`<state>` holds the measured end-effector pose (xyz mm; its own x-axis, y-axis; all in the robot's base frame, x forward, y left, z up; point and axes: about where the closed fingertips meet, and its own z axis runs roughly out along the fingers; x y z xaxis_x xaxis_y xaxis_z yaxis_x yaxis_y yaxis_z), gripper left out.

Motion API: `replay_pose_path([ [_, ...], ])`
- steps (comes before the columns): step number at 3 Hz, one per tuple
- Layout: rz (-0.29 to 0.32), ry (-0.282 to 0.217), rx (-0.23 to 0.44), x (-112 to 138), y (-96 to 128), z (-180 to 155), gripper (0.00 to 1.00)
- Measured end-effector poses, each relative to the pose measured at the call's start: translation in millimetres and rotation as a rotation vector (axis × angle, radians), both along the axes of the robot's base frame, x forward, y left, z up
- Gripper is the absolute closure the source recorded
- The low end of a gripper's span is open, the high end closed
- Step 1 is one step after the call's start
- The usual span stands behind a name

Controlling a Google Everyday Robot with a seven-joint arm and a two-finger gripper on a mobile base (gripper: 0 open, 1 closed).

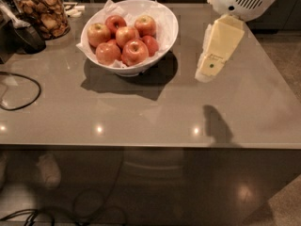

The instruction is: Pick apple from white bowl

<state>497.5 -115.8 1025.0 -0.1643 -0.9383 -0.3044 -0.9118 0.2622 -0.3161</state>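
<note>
The white bowl (170, 28), lined with crumpled white paper, stands at the back left of the grey table. It holds several red-and-yellow apples. The apple (135, 52) at the front of the pile is large and round, with yellowish streaks around its stem dimple. My gripper (205, 73), cream-coloured under a white arm housing (244, 0), hangs above the table to the right of the bowl. It points down and to the left, is well above the bowl's rim, and touches neither the bowl nor the apples. It holds nothing that I can see.
A glass jar of brown snacks (44, 11) stands at the back left, with a dark scoop-like object (26, 34) beside it. A black cable (21, 91) loops over the table's left side. The table's front edge (150, 146) runs across the view.
</note>
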Motion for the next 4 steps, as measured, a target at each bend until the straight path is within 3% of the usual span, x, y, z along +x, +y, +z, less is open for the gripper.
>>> replay_pose_path([
  [1,0.043,0.007,0.054,17.6,38.5,16.1,0.00],
  [2,0.043,0.007,0.054,17.6,38.6,16.1,0.00],
  [3,0.032,0.010,0.126,37.9,62.4,18.4,0.00],
  [4,0.048,0.016,0.177,87.9,119.6,7.9,0.00],
])
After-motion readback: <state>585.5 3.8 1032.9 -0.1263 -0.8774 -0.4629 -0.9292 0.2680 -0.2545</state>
